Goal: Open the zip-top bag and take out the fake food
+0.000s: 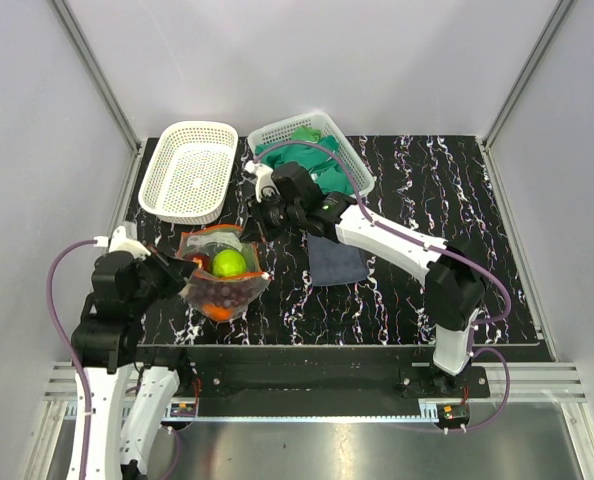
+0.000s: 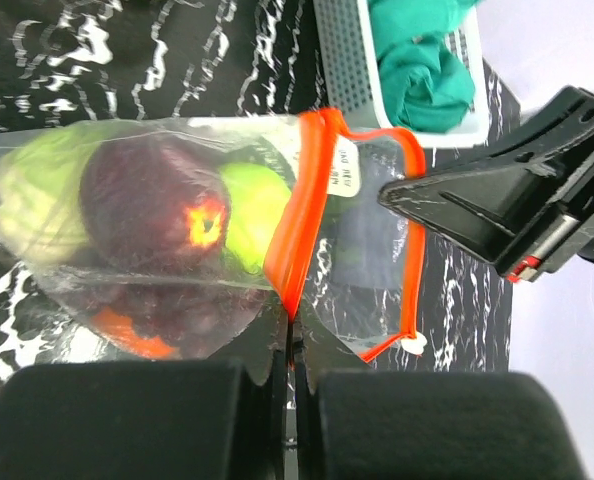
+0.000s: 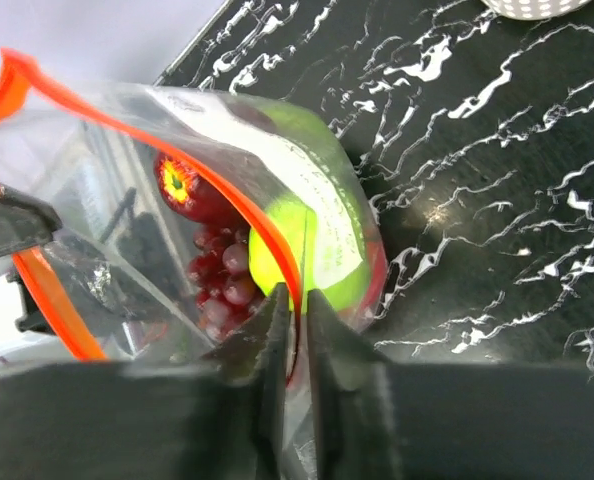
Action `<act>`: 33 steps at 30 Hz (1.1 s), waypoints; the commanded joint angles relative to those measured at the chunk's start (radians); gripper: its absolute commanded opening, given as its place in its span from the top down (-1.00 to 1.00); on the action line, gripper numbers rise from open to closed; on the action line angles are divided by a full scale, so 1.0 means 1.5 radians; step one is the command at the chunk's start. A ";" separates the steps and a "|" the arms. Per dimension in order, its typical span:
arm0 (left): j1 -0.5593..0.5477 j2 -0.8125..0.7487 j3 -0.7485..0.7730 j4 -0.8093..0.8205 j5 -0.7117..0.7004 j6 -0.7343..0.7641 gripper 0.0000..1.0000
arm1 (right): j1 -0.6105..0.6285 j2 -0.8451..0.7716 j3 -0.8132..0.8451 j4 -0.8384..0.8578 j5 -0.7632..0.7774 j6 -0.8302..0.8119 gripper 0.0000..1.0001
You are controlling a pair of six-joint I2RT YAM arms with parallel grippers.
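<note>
Both left pincer (image 2: 289, 350) and right pincer (image 3: 295, 302) clamp the thin, clear zip-top bag's (image 2: 362, 265) orange rim.

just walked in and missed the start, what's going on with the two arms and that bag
Two robot arms are opening a clear bag of toy food. The left gripper and the right gripper are each shut on one side of its mouth. The two halves of the orange strip stand apart, so the bag is open. A green apple, a dark red apple and grapes are inside; nothing has been taken out yet.
</note>
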 commanded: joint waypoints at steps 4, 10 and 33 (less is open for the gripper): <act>0.000 0.056 0.010 0.115 0.052 0.026 1.00 | 0.007 0.016 0.131 -0.144 0.092 -0.092 0.18; 0.000 0.060 0.010 0.136 0.063 0.021 1.00 | 0.025 -0.014 0.187 -0.201 0.129 -0.104 -0.06; 0.000 0.032 0.016 0.142 0.100 -0.008 1.00 | 0.097 0.149 0.252 -0.103 -0.008 -0.056 0.15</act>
